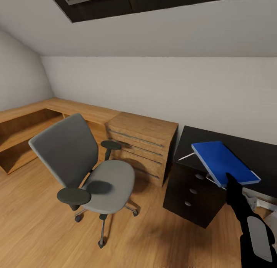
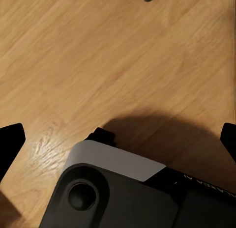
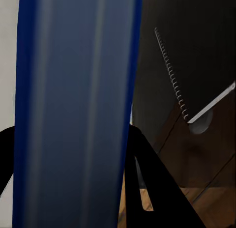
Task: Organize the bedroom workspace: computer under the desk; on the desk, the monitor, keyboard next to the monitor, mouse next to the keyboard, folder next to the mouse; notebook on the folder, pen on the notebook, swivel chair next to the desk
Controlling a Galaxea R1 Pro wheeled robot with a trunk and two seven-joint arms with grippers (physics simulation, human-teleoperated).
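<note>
Right gripper (image 1: 230, 179) clamped on the near edge of the folder (image 1: 224, 161), holding it tilted in the air over the left end of the desk (image 1: 254, 152), above the drawers (image 1: 192, 191) with silver knobs. In the right wrist view, folder (image 3: 73, 110) standing between the two black fingers (image 3: 147, 188), its blue face running the length of the frame; beside it, the dark notebook (image 3: 191, 51) lying on the desk with its spiral binding along one edge, and the pen (image 3: 211, 104) at its corner, sticking out past the desk edge. In the head view, pen (image 1: 186, 156) showing as a thin white line poking out from under the folder at the desk's left edge. Chair (image 1: 86, 168) on the wood floor (image 1: 38, 229) well left of the desk, seat bare, back turned toward the wooden shelves on the left, the wooden cabinet (image 1: 144, 144) sitting between chair and desk against the wall. Left gripper (image 2: 118, 134) spread wide, holding nothing, fingertips (image 2: 11, 139) at either side of the left wrist view, aimed down at the floor with part of the robot's own dark base below.
</note>
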